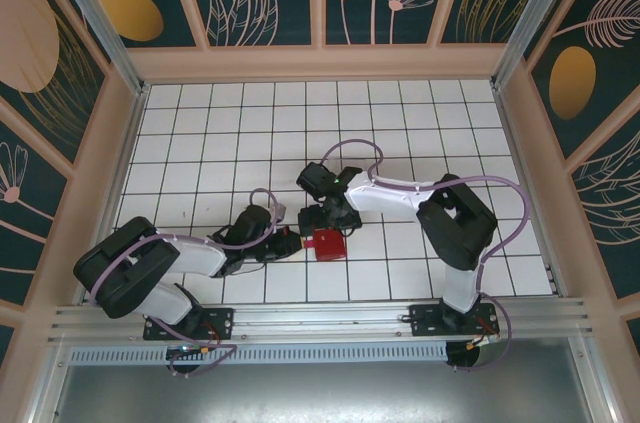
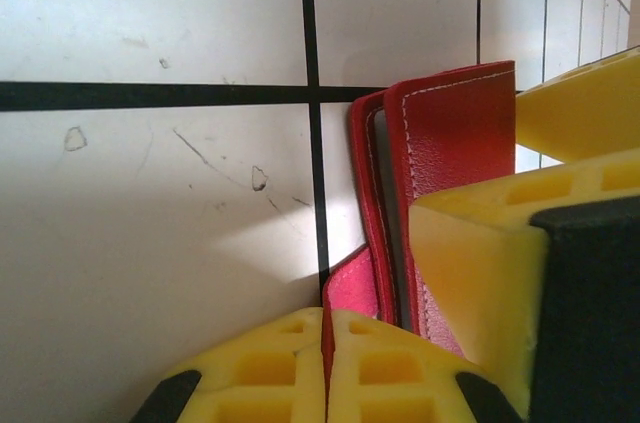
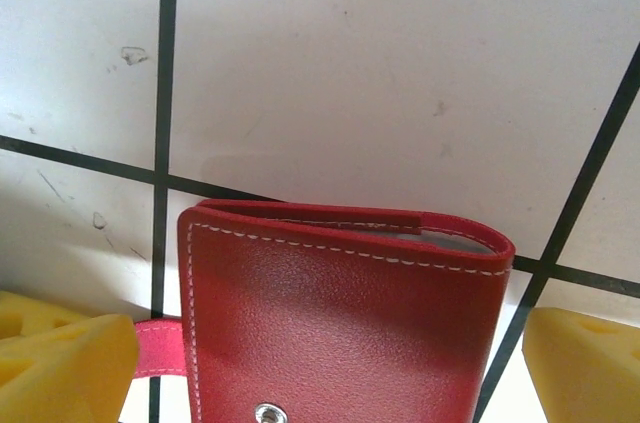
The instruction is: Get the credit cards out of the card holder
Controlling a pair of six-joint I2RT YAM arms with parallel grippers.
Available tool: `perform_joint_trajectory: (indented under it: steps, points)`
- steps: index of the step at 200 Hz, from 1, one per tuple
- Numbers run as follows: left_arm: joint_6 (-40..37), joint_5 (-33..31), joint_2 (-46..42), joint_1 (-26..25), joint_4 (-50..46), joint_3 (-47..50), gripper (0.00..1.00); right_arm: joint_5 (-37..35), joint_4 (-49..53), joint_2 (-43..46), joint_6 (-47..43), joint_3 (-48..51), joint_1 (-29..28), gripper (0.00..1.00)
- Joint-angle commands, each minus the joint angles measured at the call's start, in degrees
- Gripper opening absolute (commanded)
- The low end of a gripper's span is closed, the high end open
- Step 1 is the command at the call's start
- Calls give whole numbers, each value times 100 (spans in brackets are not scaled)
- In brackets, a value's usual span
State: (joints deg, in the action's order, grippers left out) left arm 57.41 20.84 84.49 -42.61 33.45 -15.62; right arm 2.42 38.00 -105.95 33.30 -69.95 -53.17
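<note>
**Strap pinched, cover shut: where this could slip**

We're low over the white tiled table [image 1: 220, 143], and the red card holder [image 1: 327, 243] sits near the front edge, right between the two arms. The left gripper [image 2: 327, 328] has its yellow fingers pressed together on the little red strap tab [image 2: 352, 288]. The right gripper [image 3: 320, 358] has its pads spread wide, one on either side of the holder's body, gripping nothing.

Now the risks. That tab is a thin, floppy strip, and a pinch on it alone gives us little control. If the left arm pulls, the whole holder may swing or drag across the tiles rather than open. If the right fingers close across the folded cover, we think they would press it shut, trapping the credit cards tucked inside. The tab could also slide out of the foam if the pull comes at an angle.

On materials, the cover is pebbled red leather with pale stitching along its border and rounded corners. A small metal snap [image 3: 268, 413] sits on its face. At the fold we catch a greyish sliver [image 3: 455, 238], likely a clear sleeve. From the left wrist the leaves look thin and slightly parted. The finger pads are blocky yellow foam with square hollows, soft enough to give. The tiles are smooth and scuffed, divided by black lines.
</note>
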Motion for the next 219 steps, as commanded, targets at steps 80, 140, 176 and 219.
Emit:
perform_joint_trajectory:
  steps: [80, 140, 176, 219]
  points:
    - [392, 481, 422, 97, 1543, 410, 5, -19, 86, 21, -69, 321, -80, 99]
    - [236, 414, 217, 127, 1094, 323, 5, -303, 346, 189, -78, 256, -80, 99]
    - [124, 316, 43, 125, 767, 297, 5, -529, 508, 343, -104, 237, -54, 99]
    - [90, 286, 17, 134, 671, 271, 5, -577, 568, 498, -104, 246, -32, 99]
